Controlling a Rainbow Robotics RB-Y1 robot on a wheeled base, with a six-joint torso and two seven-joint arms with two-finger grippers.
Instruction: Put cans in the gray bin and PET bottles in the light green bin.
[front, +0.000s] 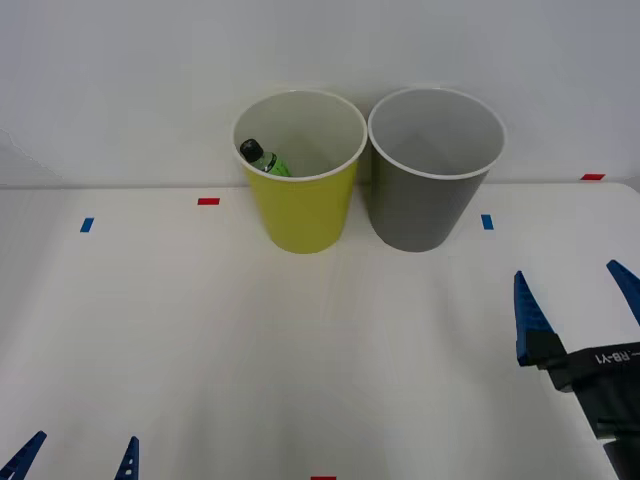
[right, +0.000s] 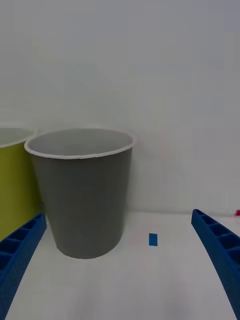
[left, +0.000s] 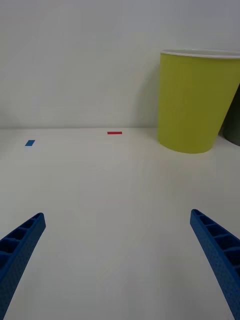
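The PET bottle (front: 264, 159) is lying inside the light green bin (front: 300, 215), which is standing just beside the gray bin (front: 420, 210). The right pincer (front: 575, 290) is hovering spread near the gray bin, and the left pincer (front: 75, 455) is waiting spread over the worktop (front: 250, 340).

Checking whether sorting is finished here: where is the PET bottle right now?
In the front view, the PET bottle lies inside the light green bin, leaning against its left inner wall, with the gray bin right beside it.

The light green bin (front: 300, 215) is yellow-green with a white rim and white inside; beside it the gray bin (front: 425, 210) is dark gray, white-rimmed, pale within; inside the light green bin the PET bottle (front: 264, 159) shows a bright green label and black cap; both grippers' fingers (front: 527, 312) are blue and ribbed.
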